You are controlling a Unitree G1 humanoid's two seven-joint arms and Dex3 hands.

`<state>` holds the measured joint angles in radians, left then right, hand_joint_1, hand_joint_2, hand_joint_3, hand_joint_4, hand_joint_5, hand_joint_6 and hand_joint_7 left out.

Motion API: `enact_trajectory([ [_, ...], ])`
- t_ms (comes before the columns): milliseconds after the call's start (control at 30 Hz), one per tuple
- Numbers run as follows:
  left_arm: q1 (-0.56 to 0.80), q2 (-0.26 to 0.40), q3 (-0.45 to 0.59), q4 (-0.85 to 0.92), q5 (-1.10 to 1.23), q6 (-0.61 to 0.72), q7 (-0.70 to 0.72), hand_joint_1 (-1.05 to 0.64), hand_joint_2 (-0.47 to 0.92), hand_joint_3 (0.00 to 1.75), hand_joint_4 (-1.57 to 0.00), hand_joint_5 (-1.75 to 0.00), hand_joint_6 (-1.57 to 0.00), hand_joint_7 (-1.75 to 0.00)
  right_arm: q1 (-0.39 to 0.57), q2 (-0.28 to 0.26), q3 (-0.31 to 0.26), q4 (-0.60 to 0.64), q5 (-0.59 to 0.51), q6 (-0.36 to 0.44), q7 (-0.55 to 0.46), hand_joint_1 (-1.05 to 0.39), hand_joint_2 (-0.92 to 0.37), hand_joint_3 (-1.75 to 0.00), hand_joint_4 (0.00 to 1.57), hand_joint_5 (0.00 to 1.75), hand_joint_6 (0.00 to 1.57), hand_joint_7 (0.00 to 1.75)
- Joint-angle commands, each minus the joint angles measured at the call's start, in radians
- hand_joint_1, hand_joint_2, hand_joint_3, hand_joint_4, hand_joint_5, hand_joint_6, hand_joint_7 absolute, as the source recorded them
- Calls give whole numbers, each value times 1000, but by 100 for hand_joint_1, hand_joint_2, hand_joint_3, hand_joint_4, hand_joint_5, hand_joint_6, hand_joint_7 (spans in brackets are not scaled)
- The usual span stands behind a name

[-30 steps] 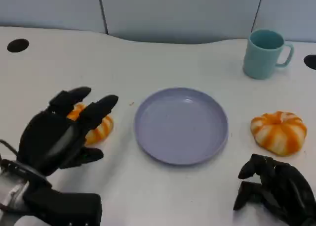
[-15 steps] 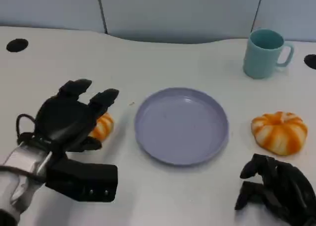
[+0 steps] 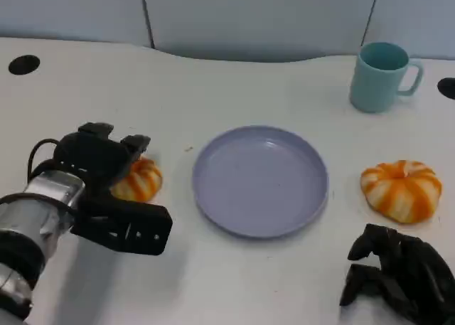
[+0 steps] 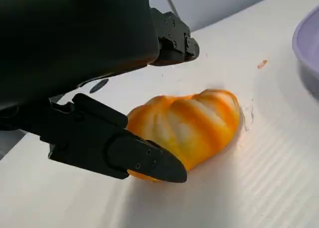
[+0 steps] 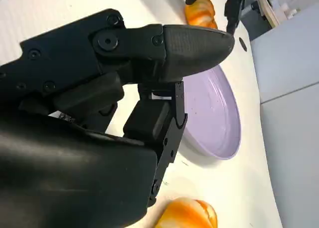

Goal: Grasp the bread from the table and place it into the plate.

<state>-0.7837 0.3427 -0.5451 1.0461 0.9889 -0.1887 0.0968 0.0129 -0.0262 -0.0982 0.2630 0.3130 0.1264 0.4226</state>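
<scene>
Change since earlier: left hand (image 3: 96, 158) has come down from its raised position at the left of the head view and now sits low over the left bread; plate, mug, right bread and right hand are as they were.
Left hand: at middle left of the head view, on the silver forearm entering from the lower left. Fingers (image 4: 124, 150) are spread around the left bread, one along its near side and others above it in the left wrist view. Whether they press on it cannot be told; the bread lies on the bench, not lifted.
Left bread (image 3: 139, 180): orange and white striped bun, on the white bench (image 3: 234, 90), just left of the plate and apart from it; partly covered by the hand in the head view.
Plate (image 3: 260, 179): lilac, round, centre of the head view, nothing in it.
Right bread (image 3: 401, 188): matching striped bun, right of the plate, apart from it, above the right hand in the picture.
Right hand (image 3: 398, 282): lower right corner of the head view, resting low on the bench, fingers curled in with nothing in them.
Mug (image 3: 382, 77): teal, upright, upper right, handle to the right.
Bench marks: dark round hole (image 3: 24, 64) at the upper left edge.
</scene>
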Motion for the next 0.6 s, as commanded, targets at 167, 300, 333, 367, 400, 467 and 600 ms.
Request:
enact_trajectory([
  [167,-114,-44,-54,191,-44,-3,7,-62,86,0,-3,-3,-9,-1,28,-12,-3,-10,4,10,-1,-43,-92,-46,118,117,108,112],
  [300,-146,-75,-90,245,-39,26,10,-60,85,0,-5,-4,-11,-1,28,-11,-7,-11,10,19,-2,-43,-92,-45,119,117,109,112],
  [333,-150,-81,-94,253,-43,31,9,-58,84,0,-5,-4,-11,-1,28,-11,-8,-12,11,22,-3,-43,-92,-44,119,117,109,111],
  [367,-153,-84,-98,259,-46,34,9,-58,84,0,-5,-3,-11,-1,28,-11,-8,-12,12,23,-4,-43,-92,-44,119,117,109,111],
  [400,-160,-93,-103,268,-46,37,12,-58,84,0,-5,-3,-11,-1,31,-12,-7,-13,11,15,0,-43,-92,-44,120,116,109,111],
  [467,-170,-108,-105,282,-52,41,14,-60,83,0,-5,-3,-10,0,37,-14,-6,-13,11,4,8,-43,-92,-46,119,116,109,111],
  [600,-184,-129,-112,298,-58,50,3,-61,82,0,-6,-3,-10,0,46,-14,-7,-20,9,0,8,-43,-92,-46,119,116,110,110],
])
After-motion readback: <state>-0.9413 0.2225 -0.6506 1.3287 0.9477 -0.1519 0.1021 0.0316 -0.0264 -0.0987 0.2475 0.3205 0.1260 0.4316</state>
